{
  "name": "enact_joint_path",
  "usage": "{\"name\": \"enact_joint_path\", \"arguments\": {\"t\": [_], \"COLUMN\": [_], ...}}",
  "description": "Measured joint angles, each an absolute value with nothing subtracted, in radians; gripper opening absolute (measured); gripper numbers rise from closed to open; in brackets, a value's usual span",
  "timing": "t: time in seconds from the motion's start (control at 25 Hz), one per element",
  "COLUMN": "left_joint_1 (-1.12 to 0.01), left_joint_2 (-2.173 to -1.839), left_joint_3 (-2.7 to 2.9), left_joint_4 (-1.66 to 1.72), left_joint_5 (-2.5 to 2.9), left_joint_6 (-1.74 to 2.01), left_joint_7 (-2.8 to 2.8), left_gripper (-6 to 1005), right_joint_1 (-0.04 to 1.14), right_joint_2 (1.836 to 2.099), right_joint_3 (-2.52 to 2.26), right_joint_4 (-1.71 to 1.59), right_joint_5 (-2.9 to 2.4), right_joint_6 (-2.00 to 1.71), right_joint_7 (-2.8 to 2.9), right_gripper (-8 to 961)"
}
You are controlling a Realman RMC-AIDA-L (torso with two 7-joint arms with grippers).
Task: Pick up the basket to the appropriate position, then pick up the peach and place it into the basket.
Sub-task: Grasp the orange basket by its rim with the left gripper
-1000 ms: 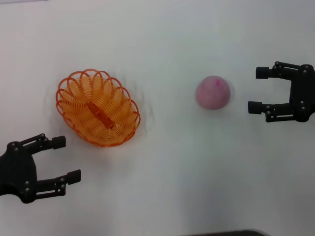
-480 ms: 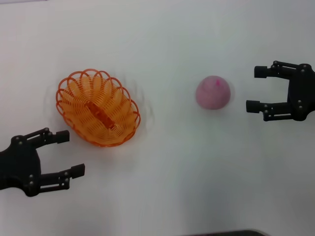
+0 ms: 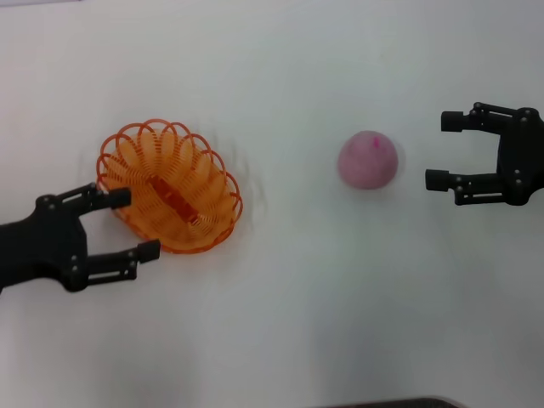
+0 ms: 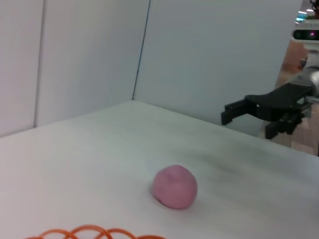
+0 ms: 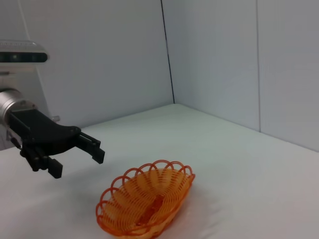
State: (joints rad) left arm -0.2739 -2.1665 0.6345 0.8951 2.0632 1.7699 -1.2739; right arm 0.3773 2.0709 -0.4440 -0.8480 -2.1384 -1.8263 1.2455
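1. We note the white worktop (image 3: pixel 280 323) carries both task items, well apart from each other.
2. The basket (image 3: pixel 168 185) sits on the robot's left half of the worktop, upright, its long axis diagonal in the head view; the orange bar lies along its base. We see nothing inside it.
3. The left end effector (image 3: pixel 134 223) is at the basket's near-left rim, fingers spread apart: one tip overlaps the rim edge, the other lies just outside its near side. We cannot tell whether either touches the wire.
4. The right end effector (image 3: pixel 440 150) hovers just beside the peach on its outer side, fingers released and pointing towards it, not touching.
5. The peach (image 3: pixel 368 160) rests on the worktop right of centre, pink mark up.
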Motion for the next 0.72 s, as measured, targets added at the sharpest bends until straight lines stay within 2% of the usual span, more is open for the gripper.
{"name": "enact_joint_path", "arguments": {"t": [0.72], "left_joint_1": [-0.394], "left_joint_2": [-2.165], "left_joint_3": [0.635], "left_joint_4": [0.826], "left_joint_5": [2.009], "left_joint_6": [1.585], "left_joint_7": [-1.273], "left_gripper": [873], "right_joint_1": [0.376], "right_joint_2": [2.075], "right_joint_3": [-0.443], "right_joint_4": [-0.843], "right_joint_5": [-2.134], "right_joint_6": [-1.809], "right_joint_7": [1.244], "right_gripper": [942]}}
